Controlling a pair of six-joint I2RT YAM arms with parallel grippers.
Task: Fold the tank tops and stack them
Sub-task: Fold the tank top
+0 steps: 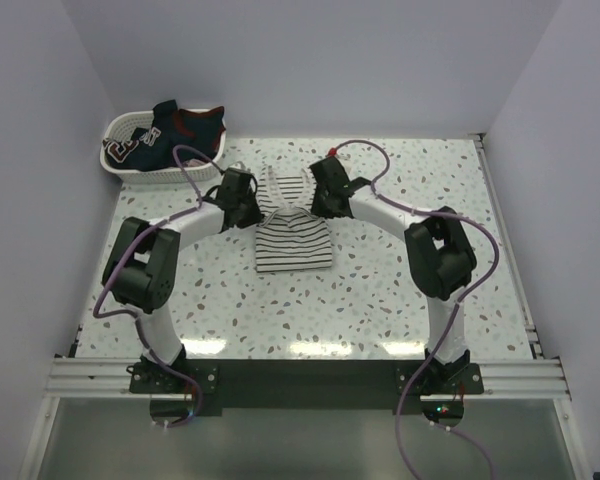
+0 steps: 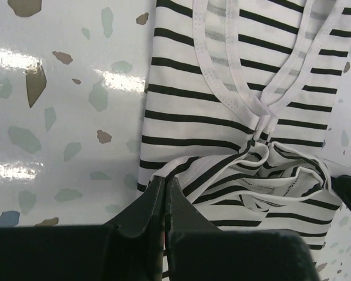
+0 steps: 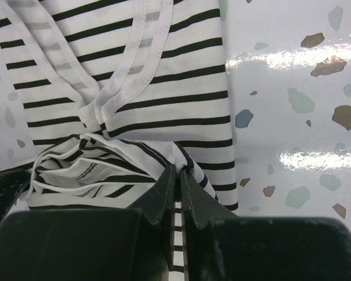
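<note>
Your striped tank top (image 1: pixel 293 245) lies near the middle of the table (image 1: pixel 380 300), straps toward 12 o'clock, its cloth bunched up between the two arms. Your left gripper (image 2: pixel 165 182) is pinched together on the shirt's edge at about 10 o'clock. Your right gripper (image 3: pixel 178 173) is clamped on the opposite edge at about 2 o'clock, with striped cloth showing between its fingers. Off at 10 o'clock on the table, a white basket (image 1: pixel 120 166) holds a navy tank top (image 1: pixel 180 130) with red trim.
</note>
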